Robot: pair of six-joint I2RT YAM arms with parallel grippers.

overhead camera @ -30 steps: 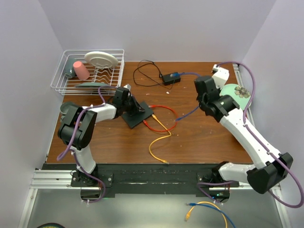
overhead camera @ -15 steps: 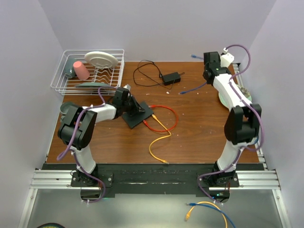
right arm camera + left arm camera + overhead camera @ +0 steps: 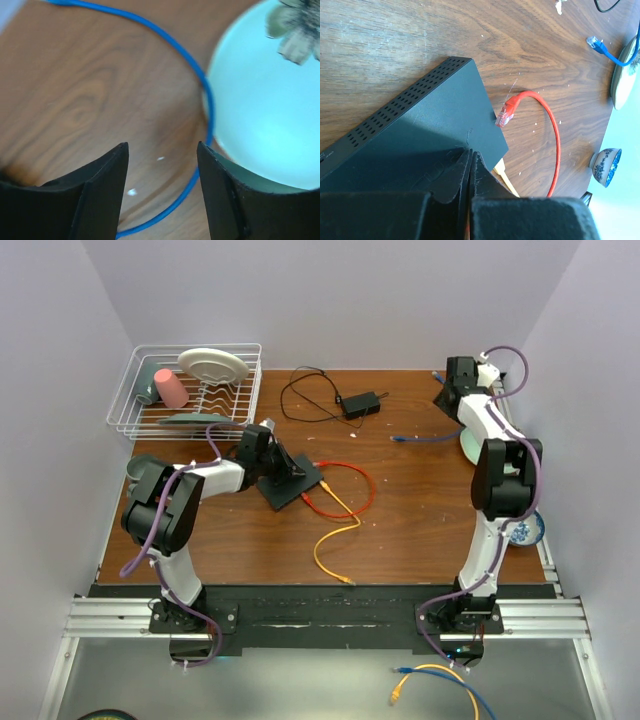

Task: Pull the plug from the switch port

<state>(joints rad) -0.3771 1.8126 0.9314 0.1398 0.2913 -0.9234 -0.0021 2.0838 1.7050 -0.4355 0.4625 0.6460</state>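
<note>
The flat black switch (image 3: 292,483) (image 3: 435,125) lies left of the table's middle. My left gripper (image 3: 271,458) (image 3: 470,153) is shut, its fingertips pressed on the box's top. The port edge faces away in the left wrist view. A red plug (image 3: 503,115) rests against that edge, and I cannot tell whether it is seated. A yellow cable (image 3: 335,530) leaves the same edge. A blue cable (image 3: 428,438) (image 3: 201,75) lies loose on the table, its plug (image 3: 398,438) (image 3: 593,42) far from the switch. My right gripper (image 3: 449,395) (image 3: 162,146) hangs open and empty above it.
A wire dish rack (image 3: 195,347) with a plate and cups stands at the back left. A small black adapter (image 3: 360,403) with a thin cord sits at the back middle. A pale green plate (image 3: 469,445) (image 3: 260,110) and a blue-patterned bowl (image 3: 527,531) lie along the right edge.
My right arm swung to the back right corner and its jaws opened. The blue cable it carried now lies on the table. The left arm has not moved.
</note>
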